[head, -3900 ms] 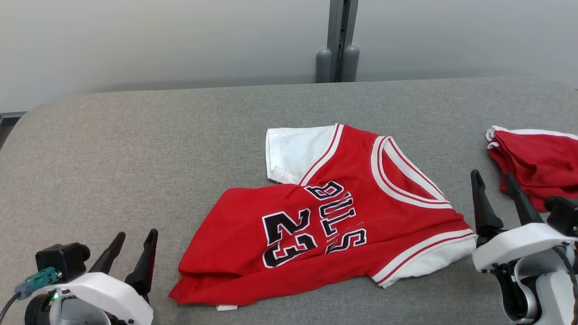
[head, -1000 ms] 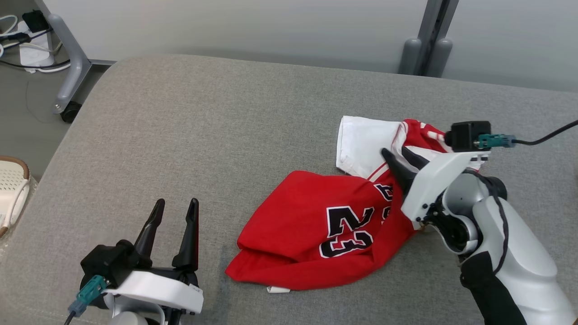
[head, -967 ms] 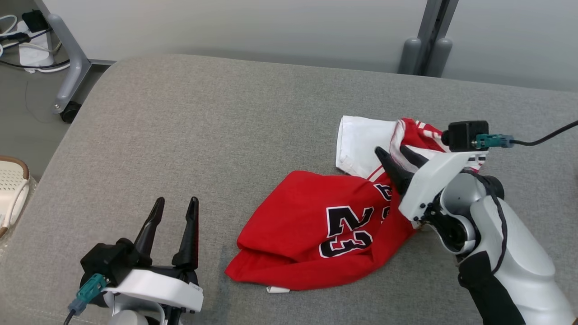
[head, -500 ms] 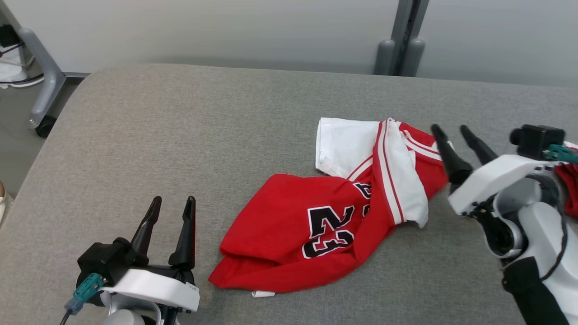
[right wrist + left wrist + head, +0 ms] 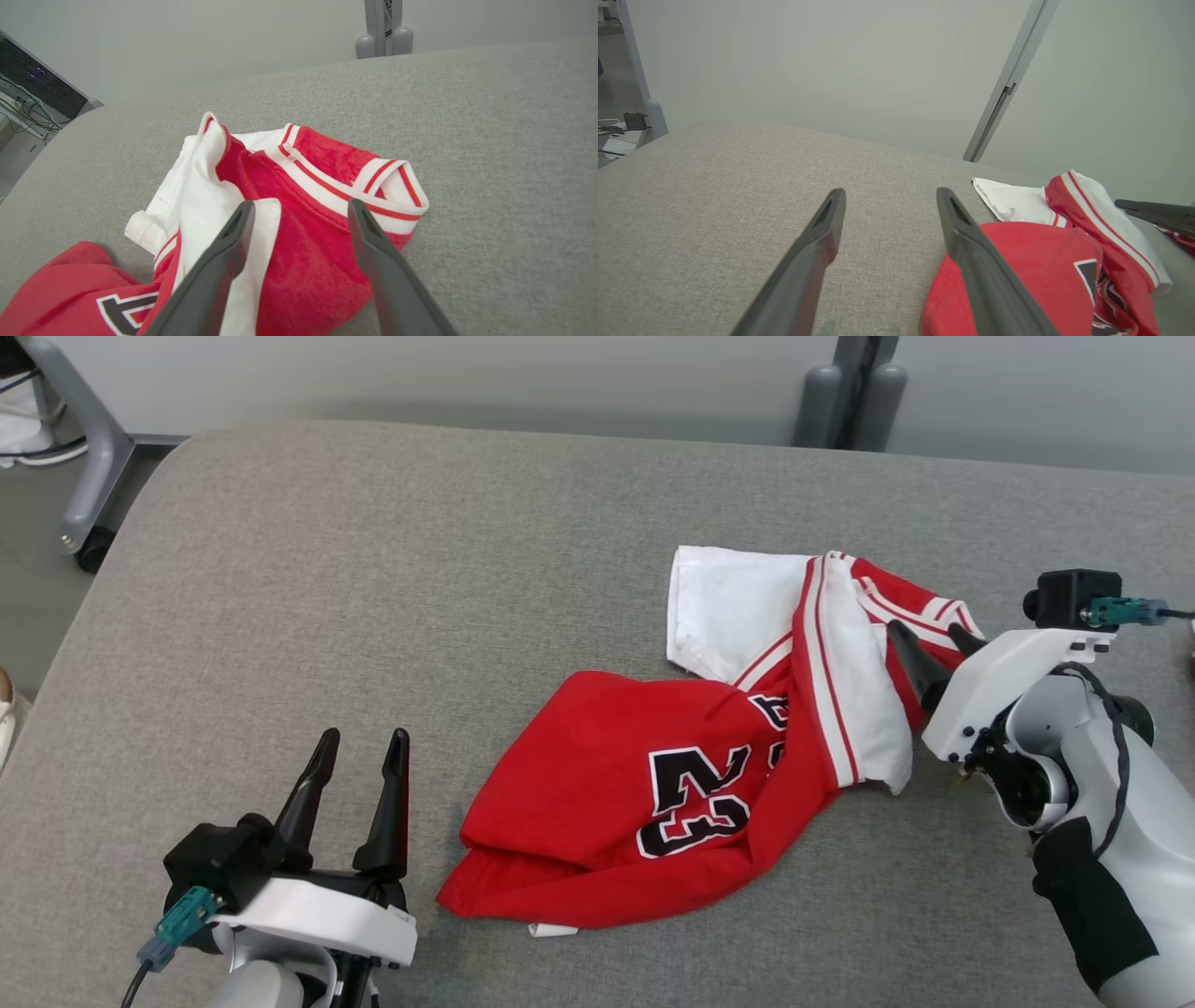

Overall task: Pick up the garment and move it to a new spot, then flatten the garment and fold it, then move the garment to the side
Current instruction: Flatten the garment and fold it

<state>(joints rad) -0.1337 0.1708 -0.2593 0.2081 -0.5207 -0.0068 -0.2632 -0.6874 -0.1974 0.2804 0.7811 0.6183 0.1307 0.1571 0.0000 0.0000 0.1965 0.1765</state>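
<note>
The garment is a red jersey with white sleeves, white-and-red trim and a black "23". It lies crumpled on the grey padded table, its right side folded over toward the middle. My right gripper is open at the garment's right edge, its fingers over the folded red collar part, holding nothing. My left gripper is open at the lower left, a little left of the garment's hem, empty. In the left wrist view the garment lies to the right of the open fingers.
A grey post stands behind the table's far edge. A wheeled metal frame leg stands on the floor at the far left. The table's left half is bare grey cloth.
The right gripper let go of the garment's right side, which now lies folded over the middle, drew back right, then came in again over the collar. The head camera has shifted. The left gripper stayed put.
</note>
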